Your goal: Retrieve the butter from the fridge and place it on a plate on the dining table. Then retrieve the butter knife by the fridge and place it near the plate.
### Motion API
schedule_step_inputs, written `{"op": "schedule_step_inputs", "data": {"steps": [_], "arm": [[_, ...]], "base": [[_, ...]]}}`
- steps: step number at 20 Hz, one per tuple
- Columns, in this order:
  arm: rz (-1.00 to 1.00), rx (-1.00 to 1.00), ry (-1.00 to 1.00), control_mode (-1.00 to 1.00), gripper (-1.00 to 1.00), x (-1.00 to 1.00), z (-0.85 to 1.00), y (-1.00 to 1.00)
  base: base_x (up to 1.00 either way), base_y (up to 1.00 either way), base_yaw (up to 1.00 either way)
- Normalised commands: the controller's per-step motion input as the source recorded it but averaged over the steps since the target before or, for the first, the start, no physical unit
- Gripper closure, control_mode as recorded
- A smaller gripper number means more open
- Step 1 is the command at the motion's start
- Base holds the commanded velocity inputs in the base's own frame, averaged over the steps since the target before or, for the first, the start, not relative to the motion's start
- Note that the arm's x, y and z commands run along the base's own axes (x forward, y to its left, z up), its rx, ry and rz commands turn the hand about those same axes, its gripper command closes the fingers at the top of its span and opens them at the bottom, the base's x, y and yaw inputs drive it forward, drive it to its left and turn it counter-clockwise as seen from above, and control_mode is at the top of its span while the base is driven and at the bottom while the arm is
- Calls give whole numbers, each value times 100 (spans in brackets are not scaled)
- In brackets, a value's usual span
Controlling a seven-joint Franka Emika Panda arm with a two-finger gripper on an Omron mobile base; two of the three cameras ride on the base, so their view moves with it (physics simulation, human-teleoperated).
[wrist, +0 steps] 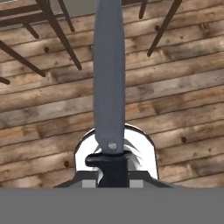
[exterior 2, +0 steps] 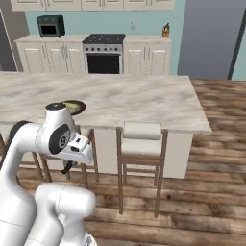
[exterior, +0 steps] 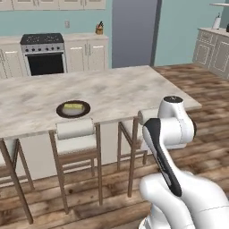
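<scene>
The dining table [exterior: 116, 91] spans the middle of the left base frame, its beige marbled top running from the left edge to the right of centre; in the right base frame it fills the middle band. Wooden stools [exterior: 77, 143] with pale cushions stand along its near edge. Behind it, in the upper left of the left base frame, sits a dark-topped stove [exterior: 42, 53] among cream cabinets [exterior: 91, 53], with a knife block [exterior: 99, 29] on the counter.

The plate [exterior: 73, 109] lies left of centre on the table in the left base frame, and the butter [exterior: 73, 107] rests on it.

In my hand view, the butter knife [wrist: 109, 78] runs straight up the middle of the frame over the wooden floor [wrist: 175, 109], grey blade pointing to the top, dark handle at the bottom. My gripper [wrist: 110, 173] is clamped tight on that handle.
</scene>
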Motion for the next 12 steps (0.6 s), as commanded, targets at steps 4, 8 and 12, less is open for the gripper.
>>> {"op": "schedule_step_inputs", "data": {"steps": [4, 8, 12], "arm": [[0, 0, 0, 100, 100, 0, 0, 0], [0, 0, 0, 100, 100, 0, 0, 0], [0, 0, 0, 100, 100, 0, 0, 0]], "base": [[60, 41, -19], [64, 77, -4], [60, 61, 0]]}}
